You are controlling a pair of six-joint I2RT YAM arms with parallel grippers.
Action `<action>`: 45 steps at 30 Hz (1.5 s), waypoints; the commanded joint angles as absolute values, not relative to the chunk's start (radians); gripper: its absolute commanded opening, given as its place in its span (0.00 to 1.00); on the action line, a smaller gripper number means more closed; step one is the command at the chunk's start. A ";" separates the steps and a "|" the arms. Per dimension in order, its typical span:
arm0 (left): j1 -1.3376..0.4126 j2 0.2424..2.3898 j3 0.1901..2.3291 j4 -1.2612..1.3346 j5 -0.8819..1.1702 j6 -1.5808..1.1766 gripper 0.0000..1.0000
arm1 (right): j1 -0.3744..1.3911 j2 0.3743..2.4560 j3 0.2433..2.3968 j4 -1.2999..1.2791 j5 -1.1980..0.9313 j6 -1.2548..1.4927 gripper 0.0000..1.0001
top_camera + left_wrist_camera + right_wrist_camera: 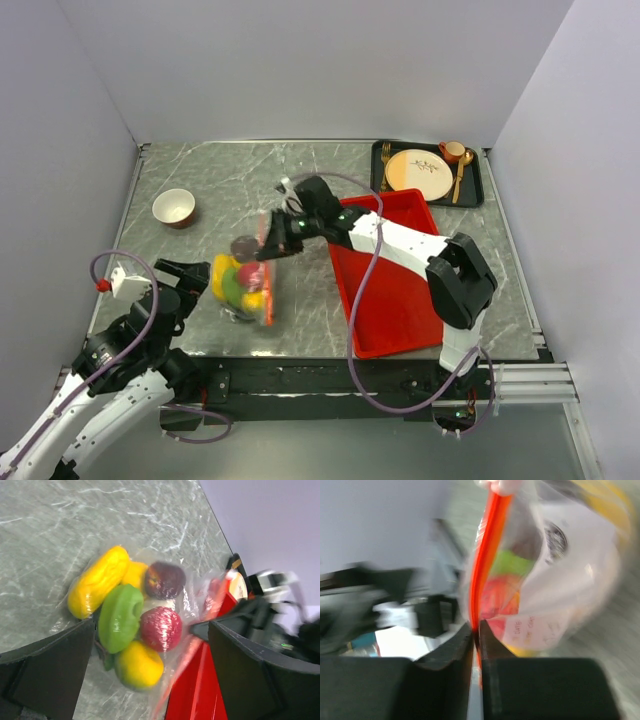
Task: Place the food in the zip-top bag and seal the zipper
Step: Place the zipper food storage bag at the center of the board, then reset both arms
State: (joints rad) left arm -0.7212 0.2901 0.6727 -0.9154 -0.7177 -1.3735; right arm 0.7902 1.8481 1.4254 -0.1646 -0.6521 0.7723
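The left gripper (pixel 190 285) stands wide, nothing between its fingers, just left of the bag (pixel 252 292). The bag hangs from the right gripper with the food (pixel 120 617) inside (yellow, green and red pieces). The right gripper (pixel 270 245) pinches the zipper (pixel 487 545) narrowly, near the red tray (pixel 400 310).

The zip-top bag (pixel 196 599) is clear glossy plastic, its zipper (pixel 487 540) smooth, the table (pixel 220 175) polished stone-look.
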 commanded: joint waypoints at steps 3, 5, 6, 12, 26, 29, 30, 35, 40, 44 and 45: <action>-0.716 0.382 0.663 -0.741 -0.631 -1.224 0.99 | 0.690 1.749 1.279 -0.251 -0.505 0.695 0.54; -0.716 0.420 0.664 -0.674 -0.601 -1.180 0.99 | 0.677 1.706 1.259 -0.290 -0.421 0.651 0.59; -0.716 0.463 0.667 -0.655 -0.589 -1.143 0.99 | 0.664 1.666 1.258 -0.305 -0.394 0.640 0.60; -0.716 0.658 0.725 -0.588 -0.509 -1.027 0.99 | 0.618 1.531 1.275 -0.434 -0.207 0.578 0.69; -0.715 0.873 0.922 -0.471 -0.279 -0.666 0.99 | 0.375 1.298 1.052 -0.482 0.103 0.517 0.84; -0.715 0.905 0.972 -0.498 -0.288 -0.637 0.99 | 0.351 1.286 1.042 -0.495 0.149 0.499 0.84; -0.715 0.925 0.980 -0.500 -0.304 -0.634 0.99 | 0.339 1.276 1.040 -0.499 0.159 0.497 0.85; -0.709 1.003 1.035 -0.502 -0.440 -0.606 0.99 | 0.307 1.223 1.012 -0.483 0.187 0.489 0.89; -0.651 1.112 1.120 -0.433 -0.439 -0.535 0.99 | 0.287 1.192 0.971 -0.454 0.173 0.474 0.91; -0.525 1.158 1.144 -0.342 -0.248 -0.462 0.99 | 0.221 1.186 0.965 -0.417 -0.033 0.494 0.96; -0.440 1.149 1.114 -0.309 -0.194 -0.454 0.99 | 0.213 1.180 0.959 -0.405 -0.069 0.497 0.95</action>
